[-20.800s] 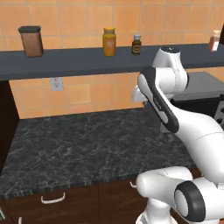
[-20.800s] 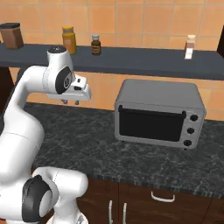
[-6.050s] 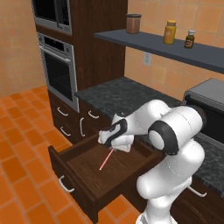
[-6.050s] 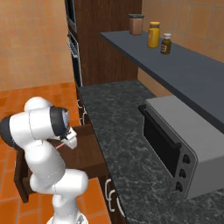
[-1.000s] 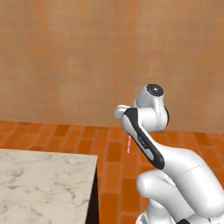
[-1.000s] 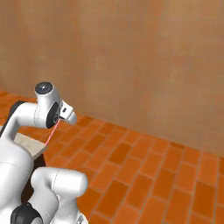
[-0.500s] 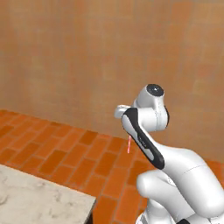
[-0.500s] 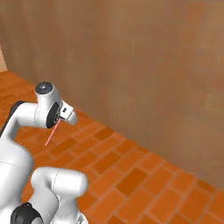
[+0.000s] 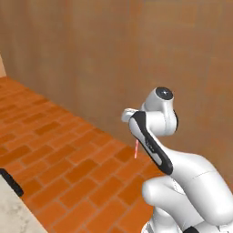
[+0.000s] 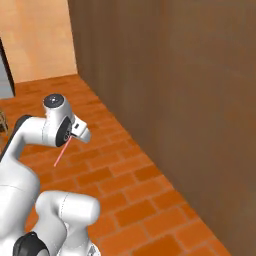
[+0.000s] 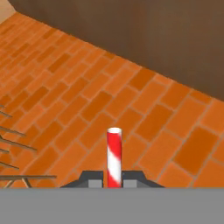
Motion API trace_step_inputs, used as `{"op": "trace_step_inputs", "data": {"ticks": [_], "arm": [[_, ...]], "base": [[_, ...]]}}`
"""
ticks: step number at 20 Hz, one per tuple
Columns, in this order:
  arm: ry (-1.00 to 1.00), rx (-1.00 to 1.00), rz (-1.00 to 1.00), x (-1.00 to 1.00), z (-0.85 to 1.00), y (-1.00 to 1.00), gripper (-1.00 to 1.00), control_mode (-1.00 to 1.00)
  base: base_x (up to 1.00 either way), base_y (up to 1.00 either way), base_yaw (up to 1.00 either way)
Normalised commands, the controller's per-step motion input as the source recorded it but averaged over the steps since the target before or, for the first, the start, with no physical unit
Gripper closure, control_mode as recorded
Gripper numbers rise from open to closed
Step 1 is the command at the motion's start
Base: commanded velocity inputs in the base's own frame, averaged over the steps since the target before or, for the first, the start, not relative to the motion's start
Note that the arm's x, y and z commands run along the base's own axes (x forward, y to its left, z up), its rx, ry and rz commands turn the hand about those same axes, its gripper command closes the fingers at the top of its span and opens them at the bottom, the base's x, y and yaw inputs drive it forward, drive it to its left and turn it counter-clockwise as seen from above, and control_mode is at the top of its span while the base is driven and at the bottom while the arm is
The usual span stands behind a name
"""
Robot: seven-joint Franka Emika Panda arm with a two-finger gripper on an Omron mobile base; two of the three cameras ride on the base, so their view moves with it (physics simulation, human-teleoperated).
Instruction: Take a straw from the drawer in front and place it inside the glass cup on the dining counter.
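My gripper [image 11: 114, 181] is shut on the red-and-white striped straw [image 11: 114, 156], which stands up between the two dark fingertips [image 11: 90, 179] in the hand view. In the right base view the gripper [image 10: 69, 140] is held at chest height and the straw [image 10: 60, 155] slants down from it. The straw [image 9: 135, 149] hangs below my forearm in the left base view. A beige marble corner of the dining counter [image 9: 10, 216] shows at the lower left there. The drawer and the glass cup are out of view.
A tall dark brown wood wall [image 10: 190, 100] runs close ahead and to the right. Orange brick floor [image 9: 59, 150] lies below. Thin grey bars [image 11: 17, 162] cross the left edge of the hand view. A pale orange wall [image 10: 35, 35] stands at the far left.
The whole picture has swung as the base turns: the brown wall now fills the front and the marble counter has slid to the lower left corner. The straw stays held.
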Motion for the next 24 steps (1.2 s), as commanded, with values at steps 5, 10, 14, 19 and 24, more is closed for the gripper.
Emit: {"op": "trace_step_inputs", "data": {"ticks": [5,10,14,19,24], "arm": [[0.0,0.0,0.0,0.0,0.0,0.0,1.0,1.0],[0.0,0.0,0.0,0.0,0.0,0.0,1.0,1.0],[0.0,0.0,0.0,0.0,0.0,0.0,1.0,1.0],[0.0,0.0,0.0,0.0,0.0,0.0,1.0,1.0],[0.0,0.0,0.0,0.0,0.0,0.0,1.0,1.0]], "base": [[0.91,-0.45,0.69],[0.91,-0.42,0.69],[0.9,-0.4,0.71],[0.78,-0.35,0.76],[0.74,-0.31,0.79]]}}
